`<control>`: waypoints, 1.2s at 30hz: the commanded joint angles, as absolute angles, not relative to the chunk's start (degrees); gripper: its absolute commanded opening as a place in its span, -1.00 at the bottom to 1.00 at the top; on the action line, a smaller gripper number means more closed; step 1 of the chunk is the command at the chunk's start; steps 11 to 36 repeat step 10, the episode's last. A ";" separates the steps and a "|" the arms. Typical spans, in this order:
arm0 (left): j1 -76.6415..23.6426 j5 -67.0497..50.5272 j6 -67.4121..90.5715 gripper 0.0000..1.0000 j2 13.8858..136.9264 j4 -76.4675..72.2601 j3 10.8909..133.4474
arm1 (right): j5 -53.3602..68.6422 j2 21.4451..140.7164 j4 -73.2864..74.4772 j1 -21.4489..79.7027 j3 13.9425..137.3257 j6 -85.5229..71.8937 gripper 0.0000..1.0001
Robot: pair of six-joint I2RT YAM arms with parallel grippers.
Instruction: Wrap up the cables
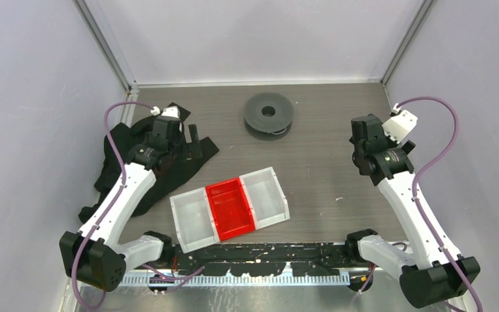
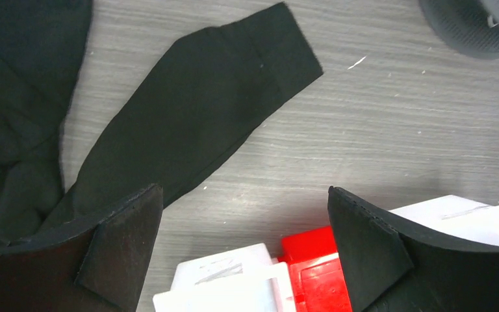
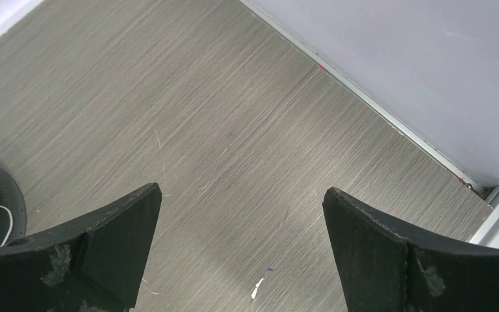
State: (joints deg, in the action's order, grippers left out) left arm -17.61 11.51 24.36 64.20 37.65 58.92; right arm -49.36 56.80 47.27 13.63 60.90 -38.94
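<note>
**Top external view: two empty grippers hover, cable waits at the far spool**

Nearest you, a row of three bins (image 1: pixel 229 207), white, red, white, lies askew on the table between the arm bases. Beyond it on your left, a black cloth (image 1: pixel 195 158) spreads over the wood. The left gripper (image 2: pixel 243 214) hangs above the edge of the cloth, jaws wide apart and holding nothing. On your right, the right gripper (image 3: pixel 240 198) hovers over bare table near the side wall, equally wide and empty. Farthest back, near the centre, a dark round spool (image 1: pixel 268 114) lies flat. The cable (image 3: pixel 6 218) shows only as a thin white loop at the edge of the spool.

That wire is far thinner than a finger, so a closing grip may miss it or let it slip. If you lower the left arm where it is, it would likely snag the cloth.

Both arms reach forward with elbows bent and wrists angled down, each well apart from the spool.
</note>
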 commanded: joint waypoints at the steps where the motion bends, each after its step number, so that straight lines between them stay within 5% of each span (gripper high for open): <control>1: -17.49 14.49 23.61 0.99 64.26 39.91 60.21 | -51.47 57.96 47.30 13.39 61.57 -40.04 0.99; 36: -17.49 15.22 24.79 0.99 63.97 37.41 59.57 | -50.85 58.41 46.64 13.43 62.14 -42.01 0.99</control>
